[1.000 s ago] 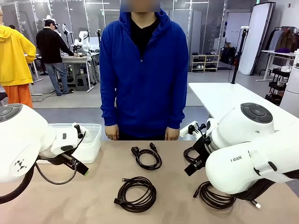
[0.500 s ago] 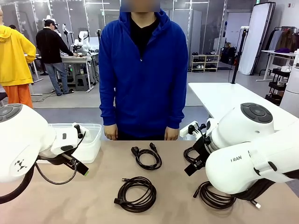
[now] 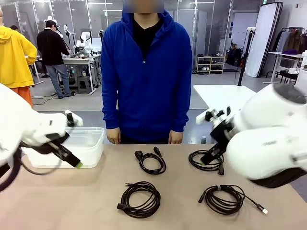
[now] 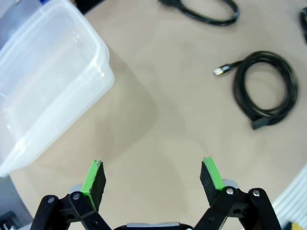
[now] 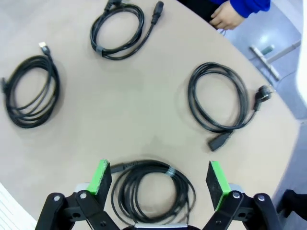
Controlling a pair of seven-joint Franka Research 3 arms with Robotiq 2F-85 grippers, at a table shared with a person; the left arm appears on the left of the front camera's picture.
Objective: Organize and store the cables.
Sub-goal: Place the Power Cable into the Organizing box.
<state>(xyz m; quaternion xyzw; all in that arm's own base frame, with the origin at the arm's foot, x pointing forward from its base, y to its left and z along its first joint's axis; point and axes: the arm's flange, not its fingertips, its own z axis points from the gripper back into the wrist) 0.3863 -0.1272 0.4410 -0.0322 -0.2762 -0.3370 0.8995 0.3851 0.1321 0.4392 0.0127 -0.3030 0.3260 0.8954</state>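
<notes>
Pickup stage: four coiled cables [image 3: 140, 199] on desk [image 3: 96, 206], none in clear plastic bin [image 3: 93, 130] yet. R fingers [image 5: 101, 178] apart over near-right coil [image 5: 153, 191]; L fingers [image 4: 94, 179] apart nr bin. Nxt: raise both open grippers, draw back outward.

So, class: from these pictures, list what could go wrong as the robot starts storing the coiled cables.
The right gripper hangs open above the nearest coil; it may pinch only some loops and unwind it.
The clear container sits at the table's left, so right-side coils need a long carry; trailing plugs might snag.
A person's hand hangs close to the far coil; reaching there risks contact.
</notes>
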